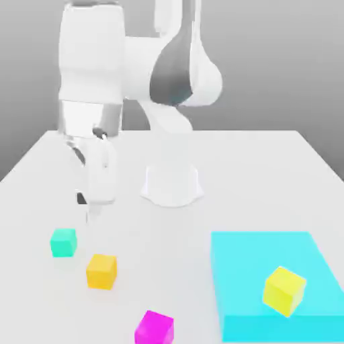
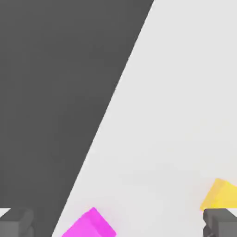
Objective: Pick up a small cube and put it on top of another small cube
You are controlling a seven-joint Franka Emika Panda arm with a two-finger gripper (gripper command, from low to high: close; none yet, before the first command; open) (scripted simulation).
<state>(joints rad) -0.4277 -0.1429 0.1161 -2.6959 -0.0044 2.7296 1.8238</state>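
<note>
White tabletop (image 1: 255,175) bearing the distractor items. Magenta cube (image 1: 154,328) on the table surface near the front edge; in the hand view, the same cube (image 2: 90,225) appears between the two fingertips, nearer one. Large flat cyan block (image 1: 269,269) at the exterior view's right, carrying a tilted lemon-yellow cube (image 1: 284,290).

We see a white arm (image 1: 134,60) with a dark grey patch at its joint, and a white gripper (image 1: 91,213) whose fingertips (image 2: 221,223) look dark grey in the hand view. The table (image 1: 255,175) is plain pale grey-white against a grey backdrop. At the exterior view's left sit a teal-green cube (image 1: 63,242), nearer us an orange cube (image 1: 101,271), and nearest a magenta cube (image 1: 154,328). At the right lies a flat cyan block (image 1: 248,269) bearing a lemon-yellow cube (image 1: 284,290). All are plain, unpatterned.
</note>
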